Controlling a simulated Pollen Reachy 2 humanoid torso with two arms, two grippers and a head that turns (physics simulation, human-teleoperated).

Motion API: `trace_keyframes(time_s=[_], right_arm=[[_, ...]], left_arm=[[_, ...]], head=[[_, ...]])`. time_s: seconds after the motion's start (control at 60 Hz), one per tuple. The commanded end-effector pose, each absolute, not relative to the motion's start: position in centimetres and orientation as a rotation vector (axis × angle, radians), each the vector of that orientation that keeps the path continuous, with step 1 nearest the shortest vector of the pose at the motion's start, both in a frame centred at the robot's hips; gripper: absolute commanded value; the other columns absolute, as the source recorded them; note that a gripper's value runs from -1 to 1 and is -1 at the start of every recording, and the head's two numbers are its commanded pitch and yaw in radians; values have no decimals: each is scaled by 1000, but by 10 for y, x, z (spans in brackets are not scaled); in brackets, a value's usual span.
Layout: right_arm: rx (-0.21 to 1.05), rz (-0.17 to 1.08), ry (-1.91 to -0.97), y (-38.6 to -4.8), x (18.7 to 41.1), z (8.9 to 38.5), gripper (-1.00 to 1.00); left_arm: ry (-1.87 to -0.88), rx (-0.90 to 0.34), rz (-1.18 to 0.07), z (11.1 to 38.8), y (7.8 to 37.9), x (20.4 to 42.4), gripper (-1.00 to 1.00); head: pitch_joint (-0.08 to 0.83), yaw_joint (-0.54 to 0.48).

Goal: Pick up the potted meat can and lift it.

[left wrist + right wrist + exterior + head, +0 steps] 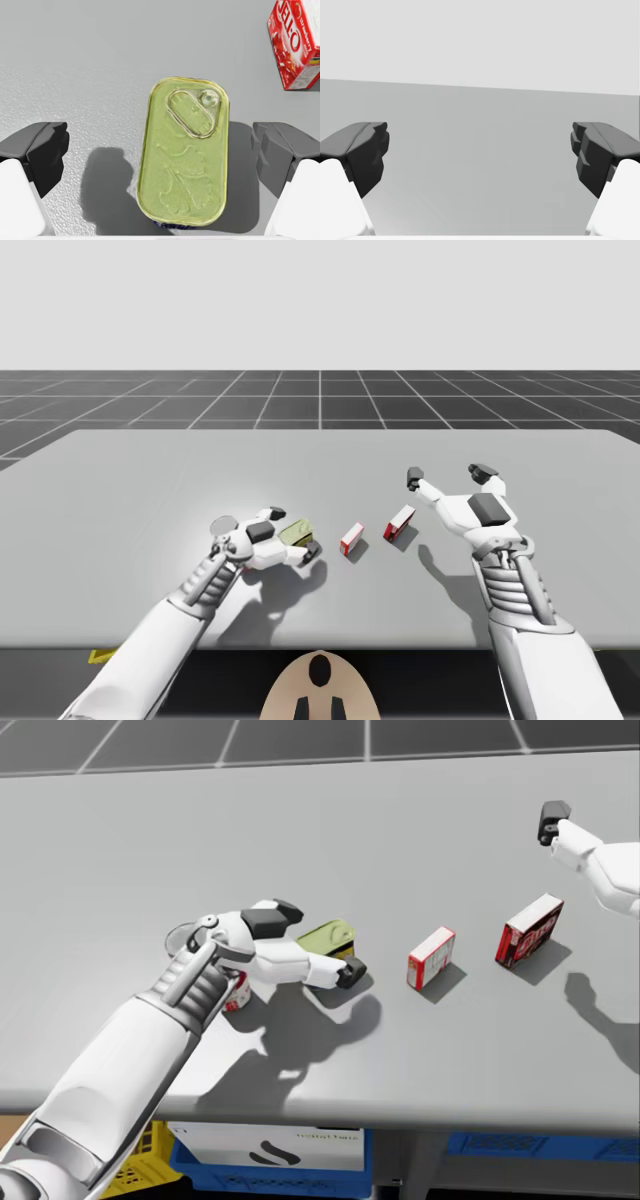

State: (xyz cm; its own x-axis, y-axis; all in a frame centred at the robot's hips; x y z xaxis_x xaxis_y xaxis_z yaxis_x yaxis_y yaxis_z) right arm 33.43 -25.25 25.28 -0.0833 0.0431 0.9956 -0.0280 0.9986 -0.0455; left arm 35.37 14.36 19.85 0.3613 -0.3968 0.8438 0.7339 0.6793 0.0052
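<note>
Grey table (150, 470); left gripper (162, 150) spread astride green oblong can (184, 165); close evenly on long sides. Right gripper (449, 476) spread too.

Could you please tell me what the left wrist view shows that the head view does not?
Left wrist view: the pull tab on the green can, with gaps to both fingers of my open left gripper. Head view: a darker red box, a blue crate and a yellow crate below the table. Both: can, left gripper, nearer red box.

Grey table (140, 480), green oblong can (296, 533), red-and-white box (352, 538), darker red box (400, 522)
</note>
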Motion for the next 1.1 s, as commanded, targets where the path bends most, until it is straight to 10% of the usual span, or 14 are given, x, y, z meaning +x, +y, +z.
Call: trace_keyframes(time_s=[0.017,0.217,0.233,0.25,0.267,0.283,0.483,0.917,1.1], right_arm=[[-11,59,-1653,-252,334,253,-1000],[-11,58,-1656,-253,334,254,-1000],[-11,58,-1656,-252,334,254,-1000],[-11,58,-1656,-252,334,254,-1000],[-11,57,-1656,-253,334,254,-1000],[-10,57,-1656,-253,334,254,-1000],[-10,55,-1660,-253,334,255,-1000],[-7,53,-1659,-255,335,253,-1000],[-19,55,-1660,-256,336,253,-1000]], left_arm=[[-919,-389,-751,186,142,362,-1000],[-888,-368,-773,176,143,359,-1000],[-889,-366,-771,176,143,359,-806],[-884,-372,-772,176,143,358,353],[-884,-372,-773,176,144,358,925],[-884,-371,-774,176,144,357,1000],[-892,-354,-813,177,145,349,1000],[-906,-352,-840,181,146,344,1000],[-981,-383,-837,221,148,340,1000]], head=[[698,101],[693,103],[692,103],[691,103],[690,104],[689,104],[650,110],[275,116],[250,119]])
